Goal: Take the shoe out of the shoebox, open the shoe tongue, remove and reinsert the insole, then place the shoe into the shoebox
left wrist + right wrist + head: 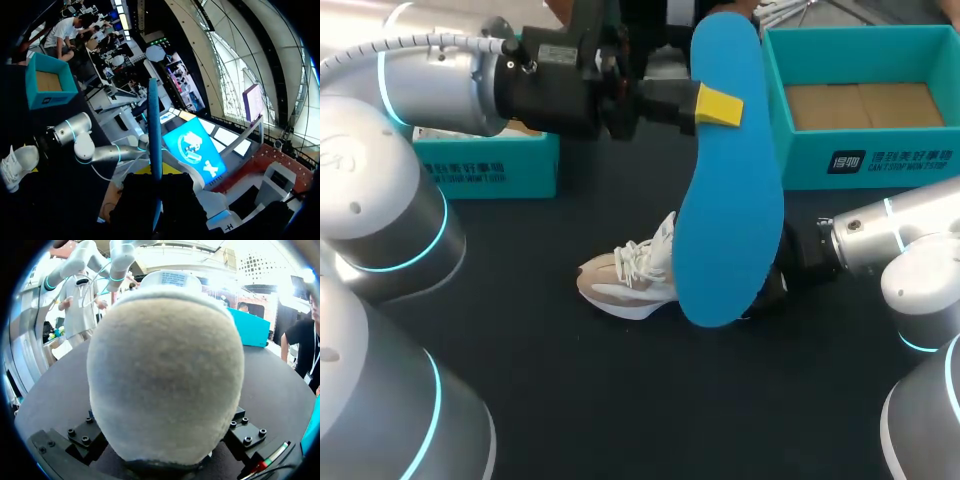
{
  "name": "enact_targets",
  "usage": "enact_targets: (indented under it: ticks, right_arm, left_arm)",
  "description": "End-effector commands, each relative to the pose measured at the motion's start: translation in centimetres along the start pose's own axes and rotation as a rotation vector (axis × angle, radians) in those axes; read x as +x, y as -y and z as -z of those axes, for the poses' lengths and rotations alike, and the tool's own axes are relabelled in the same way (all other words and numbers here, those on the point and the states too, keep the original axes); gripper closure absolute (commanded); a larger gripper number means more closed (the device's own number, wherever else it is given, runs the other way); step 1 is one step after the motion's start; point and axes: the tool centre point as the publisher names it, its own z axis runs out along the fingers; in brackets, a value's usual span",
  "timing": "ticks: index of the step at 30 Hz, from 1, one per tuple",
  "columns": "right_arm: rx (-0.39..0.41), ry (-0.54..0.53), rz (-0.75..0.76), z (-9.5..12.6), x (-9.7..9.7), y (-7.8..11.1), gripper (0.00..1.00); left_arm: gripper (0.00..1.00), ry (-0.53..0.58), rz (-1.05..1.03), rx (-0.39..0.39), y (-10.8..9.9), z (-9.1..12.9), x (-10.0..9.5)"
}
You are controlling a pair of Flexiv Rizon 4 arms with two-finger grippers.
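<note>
Room is lying open across the near half of the dark matte desk (pixel 580 400). A teal box (pixel 490 170) is sitting far left. The left hand (pixel 718 106) is pinching the smooth blue oval insole (pixel 730 220) from both sides, holding it upright in the air. Below it, the laced beige-white shoe (pixel 625 280) is resting mid-desk. The right hand (pixel 775 286) is sitting at its fuzzy rounded heel, grip impossible to tell. The teal, cardboard-floored shoebox (pixel 865 160) is standing far right.
</note>
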Motion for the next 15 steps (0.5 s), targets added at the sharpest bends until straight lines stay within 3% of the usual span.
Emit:
enact_targets:
  ticks: [1, 6, 7, 8, 9, 15]
  right_arm:
    - [0.004, 0.001, -0.001, -0.38, 0.07, 0.21, 1.0]
    - [0.004, 0.001, -0.001, -0.38, 0.07, 0.21, 1.0]
    - [0.004, 0.001, -0.001, -0.38, 0.07, 0.21, 0.84]
    - [0.004, 0.001, -0.001, -0.38, 0.07, 0.21, 0.06]
    - [0.004, 0.001, -0.001, -0.38, 0.07, 0.21, 0.0]
    - [0.004, 0.001, -0.001, -0.38, 0.07, 0.21, 0.0]
  left_arm:
    - [1.0, 0.001, 0.0, 0.0, -0.06, -0.04, -0.08]
    - [1.0, 0.001, 0.0, 0.0, -0.06, -0.04, -0.08]
    - [1.0, 0.001, 0.0, 0.0, -0.06, -0.04, -0.08]
    - [1.0, 0.001, 0.0, 0.0, -0.06, -0.04, -0.08]
    - [1.0, 0.001, 0.0, 0.0, -0.06, -0.04, -0.08]
    - [1.0, 0.001, 0.0, 0.0, -0.06, -0.04, -0.08]
